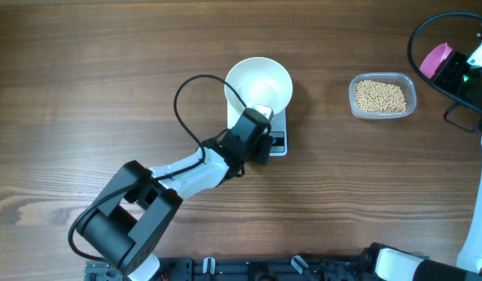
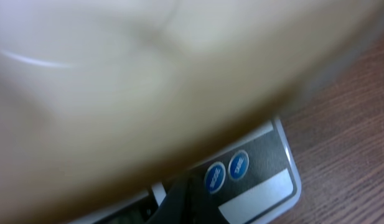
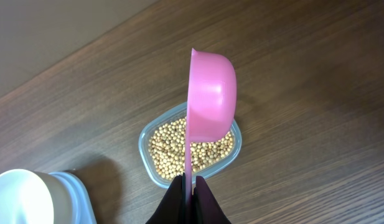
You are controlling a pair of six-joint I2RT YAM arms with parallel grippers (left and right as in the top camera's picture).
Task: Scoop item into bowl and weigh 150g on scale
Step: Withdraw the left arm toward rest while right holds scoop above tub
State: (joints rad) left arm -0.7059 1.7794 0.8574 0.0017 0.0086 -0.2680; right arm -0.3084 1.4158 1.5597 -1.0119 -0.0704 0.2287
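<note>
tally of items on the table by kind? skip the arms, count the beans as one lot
white bowl: 1, on the scale
scale: 1
clear tub: 1
beans: 1 lot, in the tub
pink scoop: 1, gripped in the right claw
Total: 5

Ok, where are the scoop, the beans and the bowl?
scoop (image 3: 211, 93), right wrist view, on its pink cup.
beans (image 3: 167, 149), right wrist view, on the pile left of the scoop's handle.
bowl (image 1: 260, 78), overhead view, on its white inside.
</note>
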